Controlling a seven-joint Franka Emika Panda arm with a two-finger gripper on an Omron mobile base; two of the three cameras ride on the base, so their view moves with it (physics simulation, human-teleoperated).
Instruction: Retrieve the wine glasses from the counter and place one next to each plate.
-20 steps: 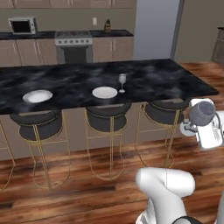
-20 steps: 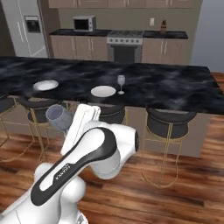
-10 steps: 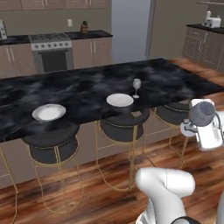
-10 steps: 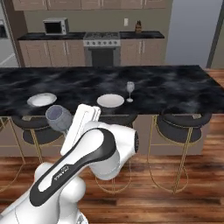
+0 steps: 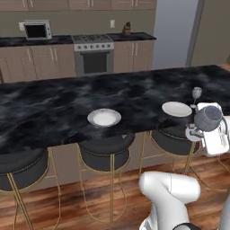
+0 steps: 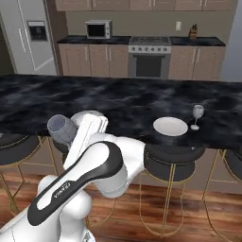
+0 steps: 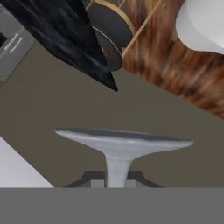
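A wine glass (image 7: pixel 120 144) is gripped by its stem in the gripper (image 7: pixel 117 177), jaws clamped tight; the round foot is seen broadside in the hand view. The held glass (image 5: pixel 207 117) is carried tilted at the arm's end, off the island's near edge and above a stool (image 5: pixel 173 139). A second wine glass (image 6: pixel 197 113) stands upright on the black marble island (image 6: pixel 108 101), just beside the right plate (image 6: pixel 170 126). The left plate (image 5: pixel 104 117) lies alone, well apart. The far counter (image 5: pixel 54 40) is backed by a microwave (image 5: pixel 37 30).
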